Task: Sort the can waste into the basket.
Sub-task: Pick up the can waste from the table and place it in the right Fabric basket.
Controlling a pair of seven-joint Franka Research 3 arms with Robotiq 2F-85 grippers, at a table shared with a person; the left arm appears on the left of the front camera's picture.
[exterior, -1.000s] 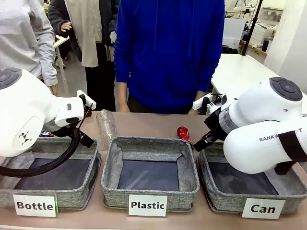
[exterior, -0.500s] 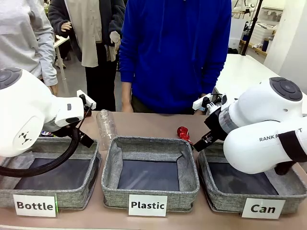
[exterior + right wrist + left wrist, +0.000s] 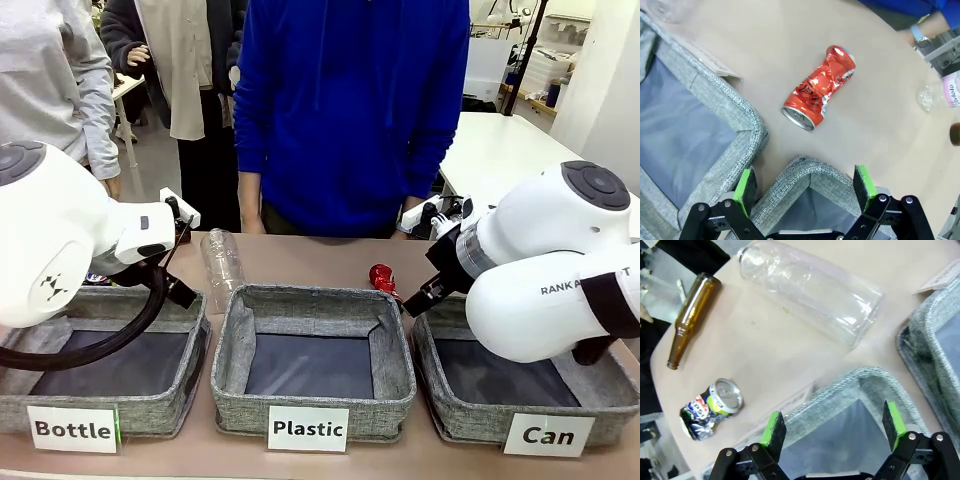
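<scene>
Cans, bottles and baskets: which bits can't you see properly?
Front view: red crushed can, partly behind the Plastic basket wall.
Front view: Can basket, far side covered by the right arm.
Right wrist view: pink-labelled clear bottle, cut off by the edge.
Left wrist view: printed crushed can, print too crumpled to read.

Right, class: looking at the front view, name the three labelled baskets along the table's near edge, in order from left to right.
Bottle basket → Plastic basket → Can basket.
</scene>
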